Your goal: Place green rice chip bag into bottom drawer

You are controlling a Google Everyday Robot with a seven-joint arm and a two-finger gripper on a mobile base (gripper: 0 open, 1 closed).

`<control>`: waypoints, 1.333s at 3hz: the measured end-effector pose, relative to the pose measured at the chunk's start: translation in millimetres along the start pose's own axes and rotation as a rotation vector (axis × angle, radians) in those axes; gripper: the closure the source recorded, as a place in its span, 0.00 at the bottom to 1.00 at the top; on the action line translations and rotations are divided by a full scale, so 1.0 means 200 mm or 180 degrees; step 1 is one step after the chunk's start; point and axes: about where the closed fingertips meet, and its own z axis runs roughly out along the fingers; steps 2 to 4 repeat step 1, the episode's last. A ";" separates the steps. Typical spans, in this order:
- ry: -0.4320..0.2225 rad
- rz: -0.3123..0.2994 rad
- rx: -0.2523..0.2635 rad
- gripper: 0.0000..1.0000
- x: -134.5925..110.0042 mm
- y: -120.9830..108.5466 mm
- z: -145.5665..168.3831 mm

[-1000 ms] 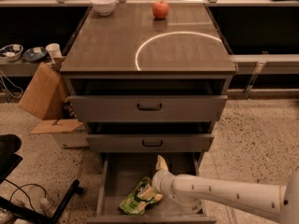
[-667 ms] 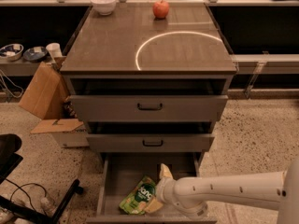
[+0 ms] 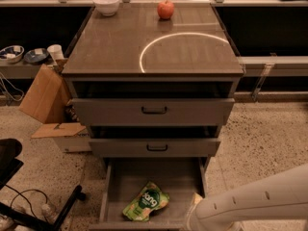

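How the jaws stood could not be told: only a pale tip of the gripper (image 3: 196, 199) showed past the white arm (image 3: 255, 201), low at the front right corner of the bottom drawer (image 3: 159, 174). It touched nothing that could be seen, and a strip of bare floor lay between it and the bag.

The bottom drawer was pulled out, and its one content was the green rice chip bag (image 3: 146, 201), lying flat on the grey floor near the front, left of centre. The bag's long axis ran on a diagonal, one end toward the front left corner and the other toward the back right, with the white lettering uppermost.

The two upper drawers (image 3: 154, 110) with black handles were pushed in. On the cabinet top (image 3: 120, 52) a red apple (image 3: 165, 9) and a white bowl (image 3: 106, 4) stood well apart at the back edge. A cardboard box (image 3: 44, 96) leaned just beside the cabinet's left side.
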 end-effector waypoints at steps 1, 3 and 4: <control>0.0361 0.0488 0.0605 0.00 0.21 -0.12 -0.29; 0.0361 0.0488 0.0605 0.00 0.21 -0.12 -0.29; 0.0361 0.0488 0.0605 0.00 0.21 -0.12 -0.29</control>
